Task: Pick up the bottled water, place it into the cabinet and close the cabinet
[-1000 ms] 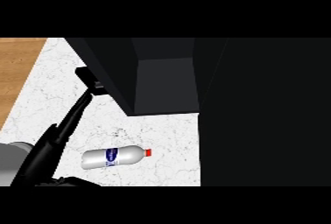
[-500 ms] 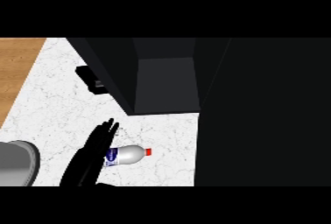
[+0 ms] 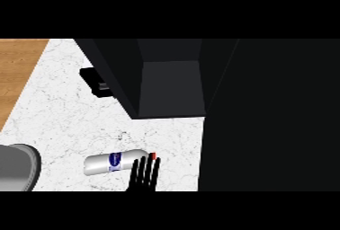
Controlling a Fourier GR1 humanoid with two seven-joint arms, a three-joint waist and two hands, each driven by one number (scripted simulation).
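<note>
Head view: a clear plastic water bottle with a white-and-blue label and a red cap [image 3: 116, 162] lay on its side on the white marbled counter [image 3: 66, 117], cap end pointing right, near the lower edge. A black hand [image 3: 144, 177] came up from the bottom edge just right of the bottle's middle – fingers straight and slightly spread, tips touching or overlapping the neck end beside the cap. Nothing was clasped; which arm it belonged to couldn't be told from this shot, though it sat left of centre. Judged as lining up for the pick, fingers laid alongside so they could wrap the body next.

The dark open cabinet [image 3: 169, 76] stood further up the counter, its grey inner floor showing – open because the bottle had to go in before closing. Bottle was well apart from it, so placement wasn't started. A small black block [image 3: 95, 81] sat at the cabinet's left side. A grey rounded shape, a separate object on the counter, filled the lower left corner. A strip of brown wood [image 3: 16, 67] edged the counter upper left.
</note>
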